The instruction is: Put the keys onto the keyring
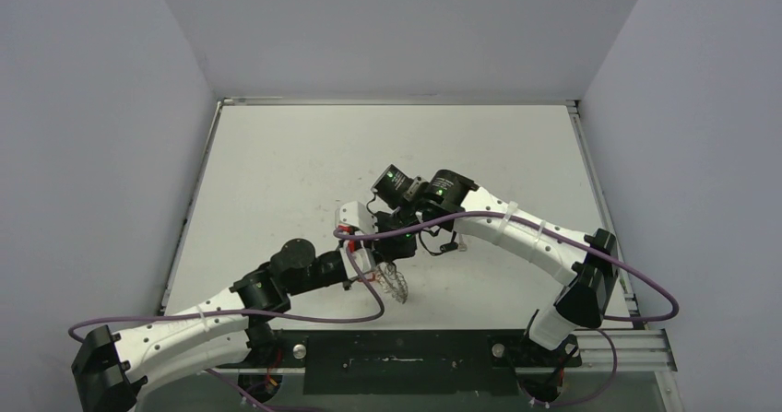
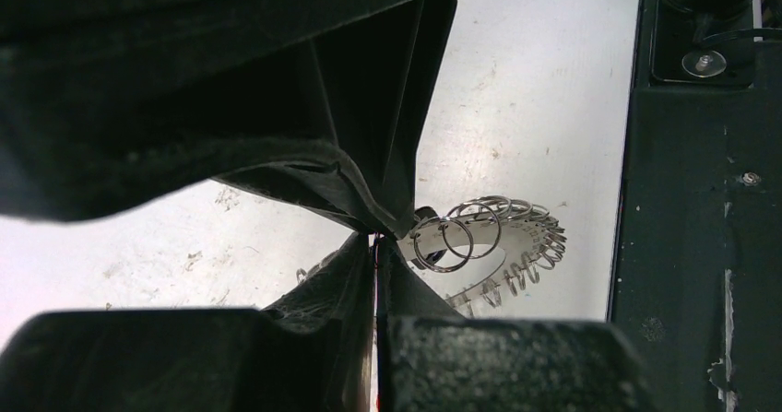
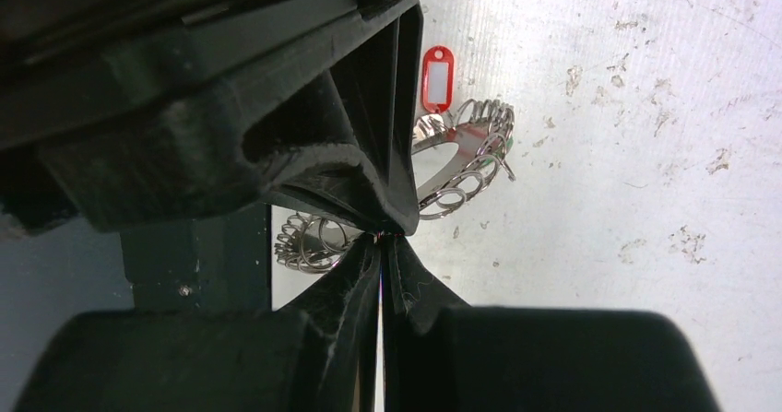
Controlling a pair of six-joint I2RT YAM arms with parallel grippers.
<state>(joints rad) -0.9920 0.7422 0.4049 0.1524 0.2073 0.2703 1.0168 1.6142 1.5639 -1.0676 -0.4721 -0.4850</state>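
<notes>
The two tiny black-headed keys cannot be made out in any view, and it is unclear whether either pincer pinches one. The wide, flat grey metal keyring (image 1: 396, 285), frilled with small wire loops, is held up above the white table (image 1: 277, 172). From above, the crowded wrists just beyond it hide both sets of fingertips. The left wrist camera shows the left gripper (image 2: 378, 237) pressed shut, tips just beside the keyring's looped edge, with the lower finger cutting off part of the ring. The right wrist camera shows a red plastic tag (image 3: 437, 78) with a white insert at the keyring's far side. The right gripper (image 3: 383, 237) is closed too, its upper finger covering the ring's middle.
</notes>
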